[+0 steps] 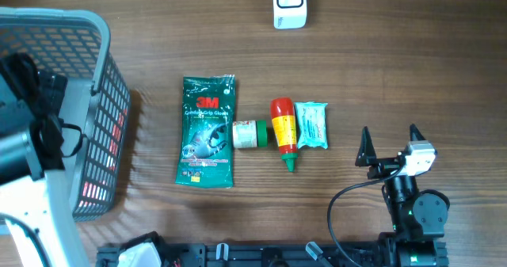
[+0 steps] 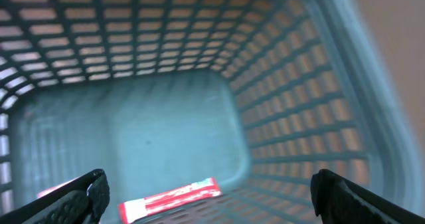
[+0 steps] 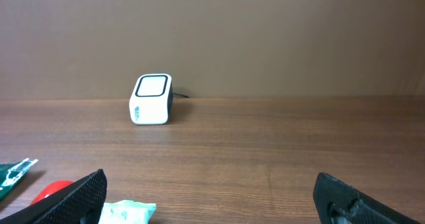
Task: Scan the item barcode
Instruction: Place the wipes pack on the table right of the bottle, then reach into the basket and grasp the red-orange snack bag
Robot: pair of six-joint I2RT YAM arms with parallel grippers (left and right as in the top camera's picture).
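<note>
The barcode scanner (image 1: 289,4), a small white box, stands upright near the far edge of the table (image 1: 412,69). Four items lie in a row at mid-table, well apart from it. From the left they are:
- a green 3M glove packet (image 1: 207,131), lying flat;
- a small green-and-white jar (image 1: 249,134), on its side against the packet's right edge;
- a red-and-yellow bottle (image 1: 284,132), lying down with its green cap toward the near edge;
- a pale teal wipes pack (image 1: 311,124), just beside the bottle.

A fifth item, a flat red packet (image 2: 169,199), lies on the floor of the grey mesh basket (image 1: 107,101) at the table's left end. A second reddish shape shows partly behind one finger in the left wrist view. What it is cannot be told.

The left gripper (image 2: 209,181) hangs over the basket, above the red packet. Its jaws stand wide apart and have hold of nothing. From overhead the left arm shows, over the basket.

The right gripper (image 1: 390,144) sits at the near right of the table, to the right of the wipes pack and clear of it, pointing toward the far edge. Its jaws are spread fully and are empty. Its wrist view looks across bare wood to the scanner, with the wipes pack, the bottle and a corner of the glove packet low at the left.
</note>
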